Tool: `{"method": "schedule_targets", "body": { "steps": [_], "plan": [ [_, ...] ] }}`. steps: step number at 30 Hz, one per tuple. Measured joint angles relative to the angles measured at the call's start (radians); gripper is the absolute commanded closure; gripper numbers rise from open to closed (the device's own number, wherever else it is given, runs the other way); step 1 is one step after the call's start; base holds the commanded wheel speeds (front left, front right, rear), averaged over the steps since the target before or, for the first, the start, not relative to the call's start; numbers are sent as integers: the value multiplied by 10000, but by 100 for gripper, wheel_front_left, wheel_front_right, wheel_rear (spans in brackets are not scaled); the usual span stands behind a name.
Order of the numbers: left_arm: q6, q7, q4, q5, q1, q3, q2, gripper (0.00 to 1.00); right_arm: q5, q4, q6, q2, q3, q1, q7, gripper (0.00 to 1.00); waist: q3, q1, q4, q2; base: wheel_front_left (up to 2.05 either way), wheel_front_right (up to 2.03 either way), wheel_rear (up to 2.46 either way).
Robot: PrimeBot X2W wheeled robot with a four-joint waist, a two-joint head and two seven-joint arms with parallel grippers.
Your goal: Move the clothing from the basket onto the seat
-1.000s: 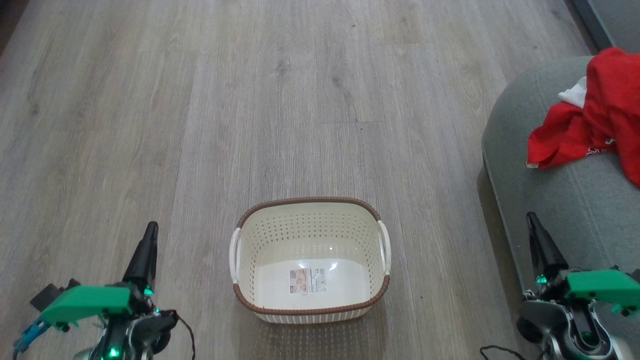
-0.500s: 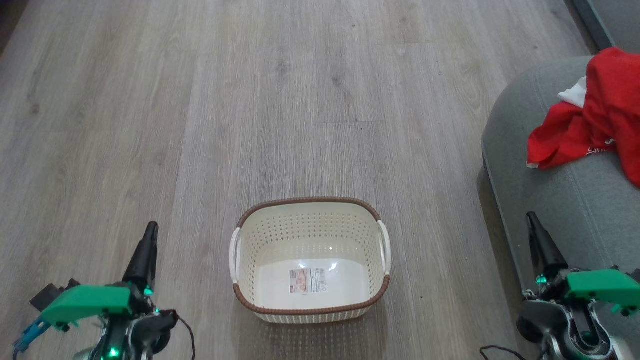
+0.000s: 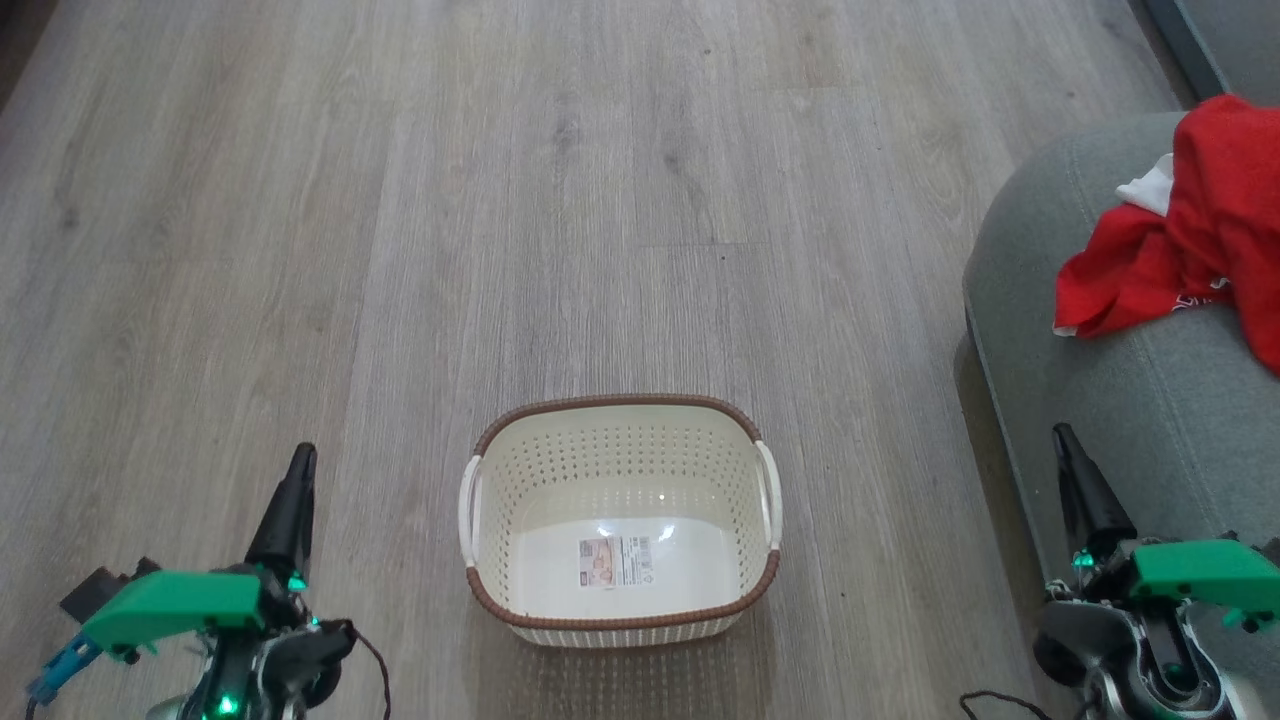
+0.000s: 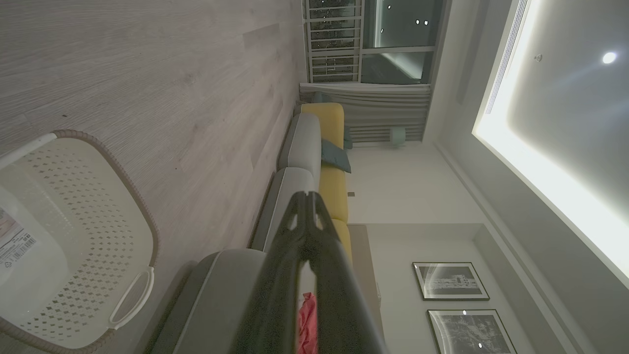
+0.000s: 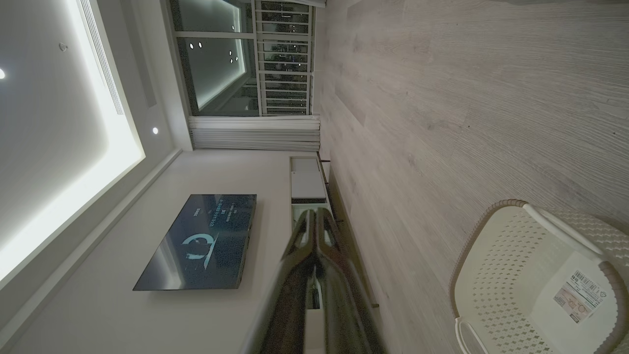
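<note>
Head view: cream perforated basket (image 3: 620, 450) with brown woven-look rim, standing on the wooden floor (image 3: 500, 200) straight ahead of the robot; inside it, a printed label (image 3: 613, 561) on the bare bottom and no fabric. Red clothing (image 3: 1190, 240) with a white patch, crumpled in a heap on the grey seat (image 3: 1120, 420) at the right, well apart from the basket. Left gripper (image 3: 302, 458) low at the left, fingers pressed together, holding nothing. Right gripper (image 3: 1063, 438) low at the right, just beside the seat's edge, fingers likewise together and bare. Left wrist view: closed dark fingers over the seat's rounded corner, a sliver of red cloth behind them, the basket's handle and rim at the lower left, two framed pictures (image 4: 449, 280) on the far wall. Right wrist view: closed fingers, a wall-mounted television (image 5: 201, 241), the basket at the lower right. Step in hand, by my judgement: none active; the transfer is still to be done. The next move calls for picking up the red clothing from the seat and putting it in the basket.
</note>
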Motion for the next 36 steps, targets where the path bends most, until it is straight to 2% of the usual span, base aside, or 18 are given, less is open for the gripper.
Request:
{"method": "schedule_targets", "body": {
  "steps": [36],
  "plan": [
    [0,0,-2,0,0,0,0,100,0,0,0,2,0,0,0,100,0,0,0,0,0,0,0]
  ]
}}
